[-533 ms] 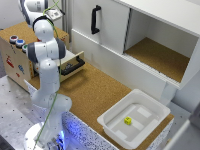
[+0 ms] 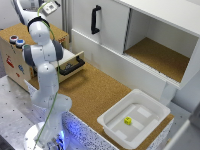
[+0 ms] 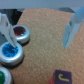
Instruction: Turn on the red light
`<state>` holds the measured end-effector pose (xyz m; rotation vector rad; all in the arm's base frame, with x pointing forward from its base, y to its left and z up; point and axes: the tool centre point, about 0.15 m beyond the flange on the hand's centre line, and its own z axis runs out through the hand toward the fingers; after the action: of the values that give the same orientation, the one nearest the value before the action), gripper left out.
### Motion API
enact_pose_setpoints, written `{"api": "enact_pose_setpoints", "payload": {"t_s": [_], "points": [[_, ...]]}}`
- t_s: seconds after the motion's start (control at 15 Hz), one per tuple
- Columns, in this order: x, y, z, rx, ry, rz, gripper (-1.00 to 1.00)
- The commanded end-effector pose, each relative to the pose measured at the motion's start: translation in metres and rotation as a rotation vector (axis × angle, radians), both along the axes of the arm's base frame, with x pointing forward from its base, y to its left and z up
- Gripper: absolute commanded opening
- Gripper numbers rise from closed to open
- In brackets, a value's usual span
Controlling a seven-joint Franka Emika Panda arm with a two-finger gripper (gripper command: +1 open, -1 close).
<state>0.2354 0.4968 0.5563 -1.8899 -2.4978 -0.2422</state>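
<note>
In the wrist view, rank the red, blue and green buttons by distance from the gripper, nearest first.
1. red light, just beside one finger of the gripper.
2. blue button, next along the row.
3. green button, at the row's end, cut by the frame edge.

A white tray point(image 2: 157, 126) sits on the cork-topped table point(image 2: 95, 92) toward the exterior view's right, with a small yellow cube point(image 2: 128, 120) lying inside it. Behind stands a white cabinet point(image 2: 165, 30), its black handle point(image 2: 94, 19) upright on the closed door, the other compartment open. An open drawer point(image 2: 74, 64) juts from a wooden box. Close up, a blue button point(image 3: 10, 52) sits just beside a green one point(image 3: 4, 76).
</note>
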Motion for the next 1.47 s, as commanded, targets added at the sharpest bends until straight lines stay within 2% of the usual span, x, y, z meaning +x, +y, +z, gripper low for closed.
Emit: {"api": "enact_pose_setpoints", "payload": {"t_s": [0.0, 0.13, 0.2, 0.27, 0.53, 0.73, 0.87, 1.13, 1.4], "points": [[-0.031, 0.033, -0.007, -0.079, -0.055, 0.151, 1.0], [-0.033, 0.028, -0.002, -0.048, -0.064, 0.168, 1.0], [-0.03, 0.023, 0.003, -0.005, -0.053, 0.176, 1.0], [-0.028, 0.019, 0.007, -0.026, -0.084, 0.185, 1.0], [-0.04, 0.023, 0.011, 0.014, -0.062, 0.219, 1.0], [-0.057, 0.043, 0.011, -0.004, -0.051, 0.235, 1.0], [-0.066, 0.062, 0.01, -0.044, -0.044, 0.246, 1.0], [-0.082, 0.084, 0.005, -0.116, 0.019, 0.203, 1.0], [-0.082, 0.097, 0.005, -0.159, 0.042, 0.119, 1.0]]}}
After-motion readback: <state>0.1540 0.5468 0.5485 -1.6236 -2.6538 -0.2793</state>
